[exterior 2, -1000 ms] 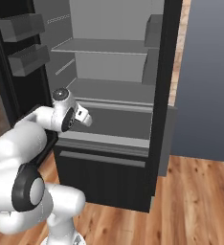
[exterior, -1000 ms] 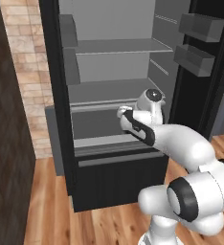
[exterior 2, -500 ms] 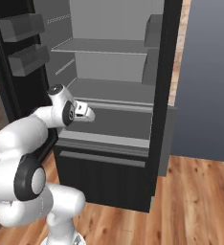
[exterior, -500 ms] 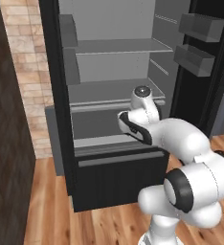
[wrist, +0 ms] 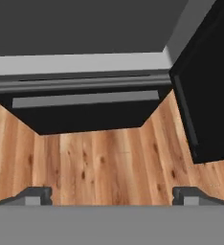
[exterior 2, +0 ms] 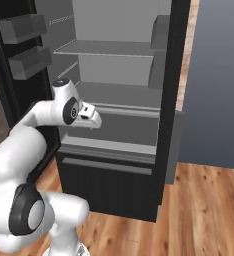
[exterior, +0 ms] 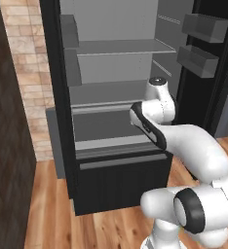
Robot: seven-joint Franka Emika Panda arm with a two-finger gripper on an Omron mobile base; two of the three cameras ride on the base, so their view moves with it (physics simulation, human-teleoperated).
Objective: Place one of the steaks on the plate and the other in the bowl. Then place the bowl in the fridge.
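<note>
Your fridge point(exterior: 111, 97) stands open in front of the base, its door point(exterior: 208, 58) swung out on the right of the left base view, grey shelves point(exterior: 121, 47) and door bins point(exterior: 199, 61) showing. The gripper point(exterior 2: 91, 116) sits at the front edge of the lower shelf, above the bottom drawer point(wrist: 85, 99). Your jaws are spread as wide as they go, with nothing between them; in the hand view the fingertips point(wrist: 35, 195) stand far apart over the wooden floor point(wrist: 104, 162).
</note>
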